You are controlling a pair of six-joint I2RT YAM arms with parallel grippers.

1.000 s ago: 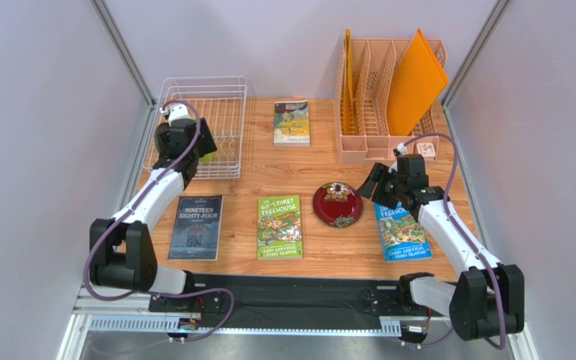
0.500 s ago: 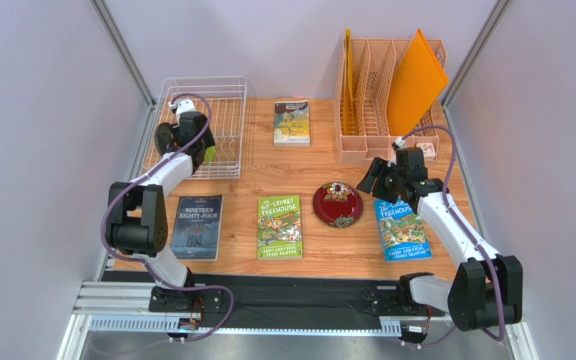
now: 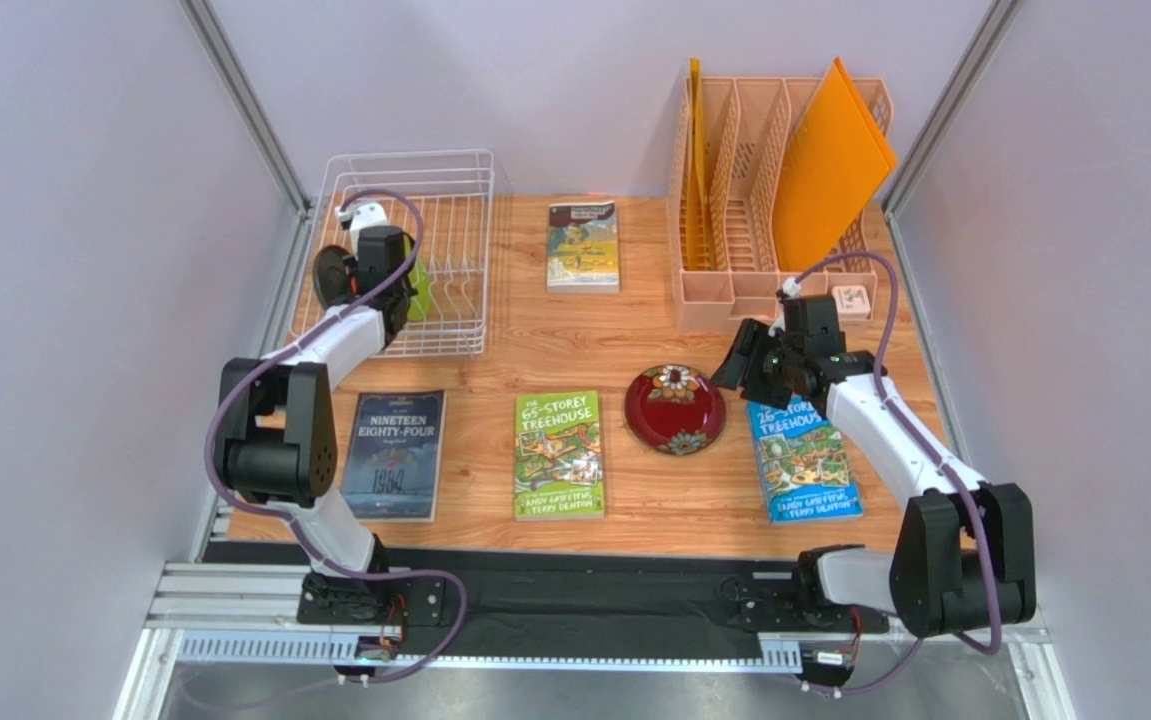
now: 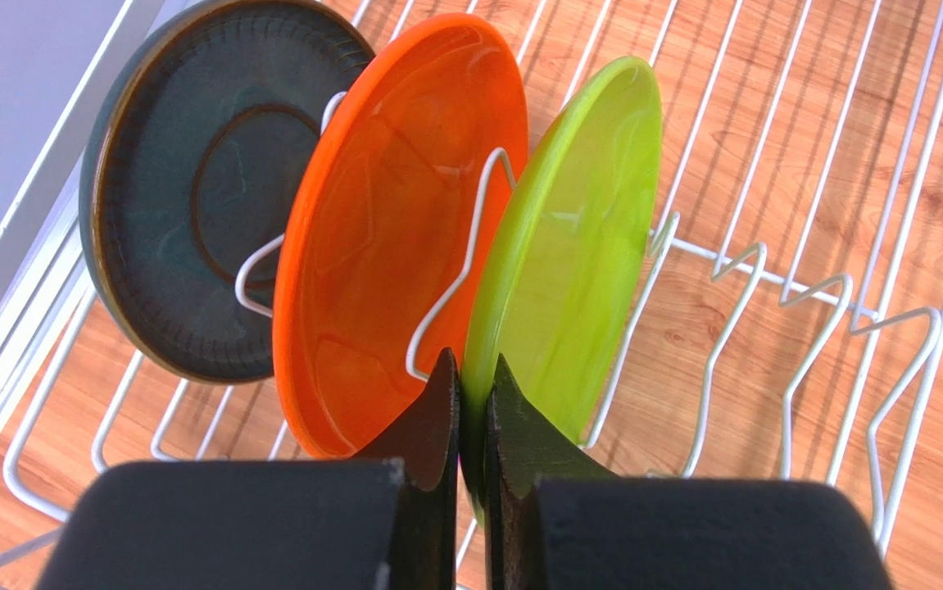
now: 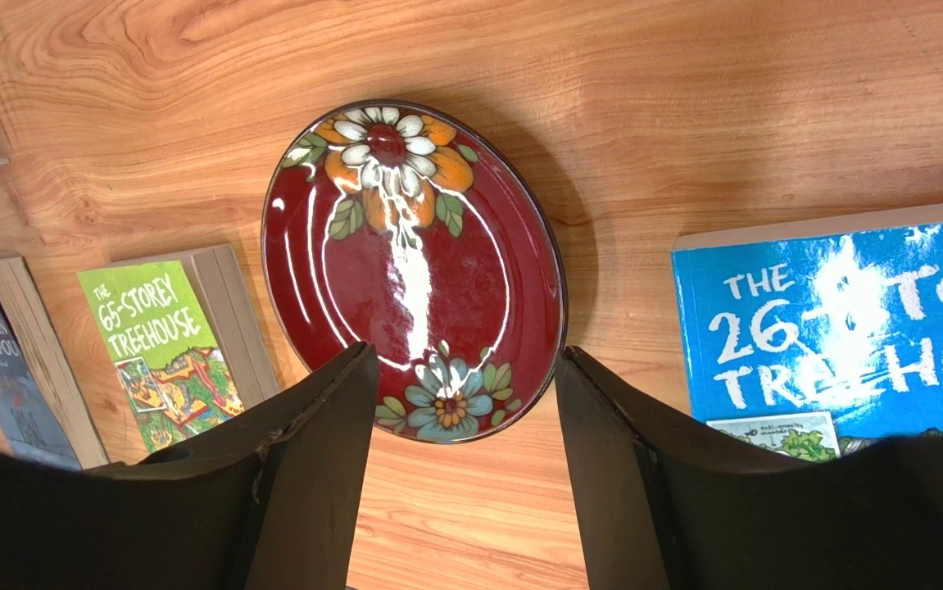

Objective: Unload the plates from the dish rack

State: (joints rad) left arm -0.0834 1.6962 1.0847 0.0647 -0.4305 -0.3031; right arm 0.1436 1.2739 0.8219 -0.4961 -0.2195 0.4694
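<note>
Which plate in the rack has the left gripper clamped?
The lime green plate: its lower rim is pinched by the left gripper. The orange plate and dark teal plate stand untouched in the dish rack.

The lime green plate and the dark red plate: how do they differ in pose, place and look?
The lime green plate stands on edge in the dish rack; the dark red plate lies flat on the table. The green one is plain; the red one bears flowers. The left gripper is shut on the green one's rim; the right gripper hangs open over the red one. Both are round.
</note>
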